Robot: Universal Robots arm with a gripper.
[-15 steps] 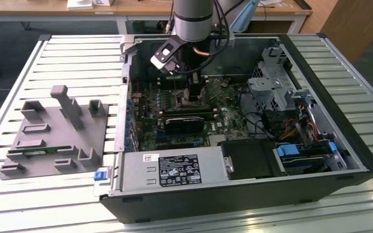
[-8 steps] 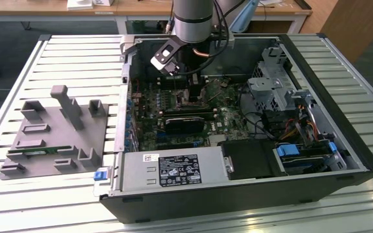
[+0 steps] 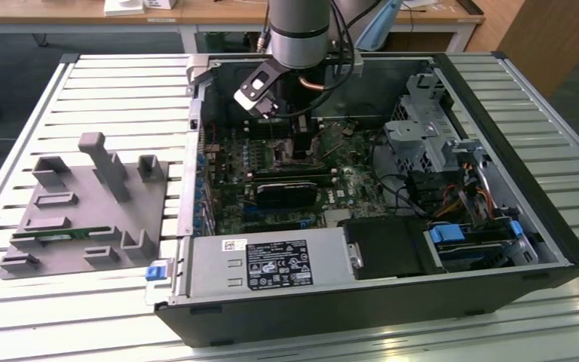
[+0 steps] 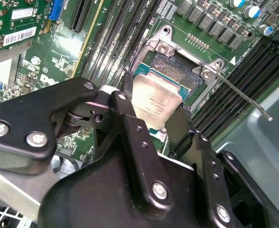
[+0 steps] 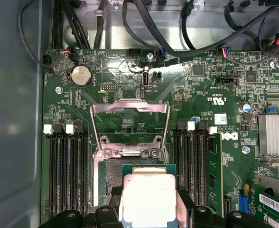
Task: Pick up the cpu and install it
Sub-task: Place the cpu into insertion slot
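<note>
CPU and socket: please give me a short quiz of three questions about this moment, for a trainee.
1. True or false: the hinged metal frame stands open, off the socket.
2. What does the gripper hold? A) a memory stick B) the cpu C) a cable
3. Fill in: in the exterior view, the grey fixture lies on the table at that view's ____ of the computer case.
Key: 1 true; 2 B; 3 left.
</note>
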